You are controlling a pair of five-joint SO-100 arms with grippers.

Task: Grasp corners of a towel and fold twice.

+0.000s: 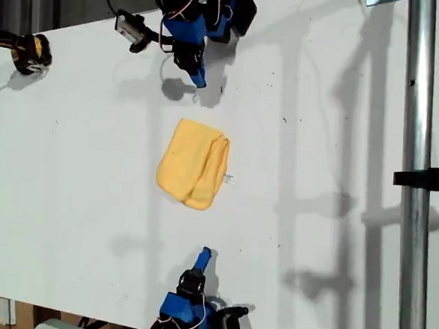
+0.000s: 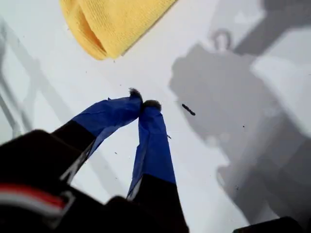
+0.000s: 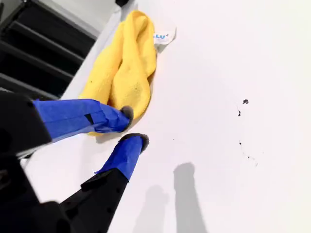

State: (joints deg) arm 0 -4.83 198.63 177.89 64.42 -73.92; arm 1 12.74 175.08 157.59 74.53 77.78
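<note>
The yellow towel (image 1: 193, 163) lies folded into a narrow bundle in the middle of the white table, its thick rolled edge toward the exterior view's right. Its white tag (image 1: 230, 179) sticks out on that side. My first gripper (image 1: 199, 80) hovers just beyond the towel's far end. In its wrist view that gripper (image 2: 142, 103) is shut on nothing, short of the towel (image 2: 112, 22). My second gripper (image 1: 206, 252) sits below the towel's near end. Its wrist view shows this gripper (image 3: 136, 127) slightly open and empty, close to the towel (image 3: 124, 63) and tag (image 3: 164, 36).
A metal pole (image 1: 412, 185) with a black clamp (image 1: 433, 179) runs down the exterior view's right. A black-and-yellow object (image 1: 30, 52) rests at the exterior view's upper left. The table edge (image 1: 81, 313) crosses the exterior view's lower left.
</note>
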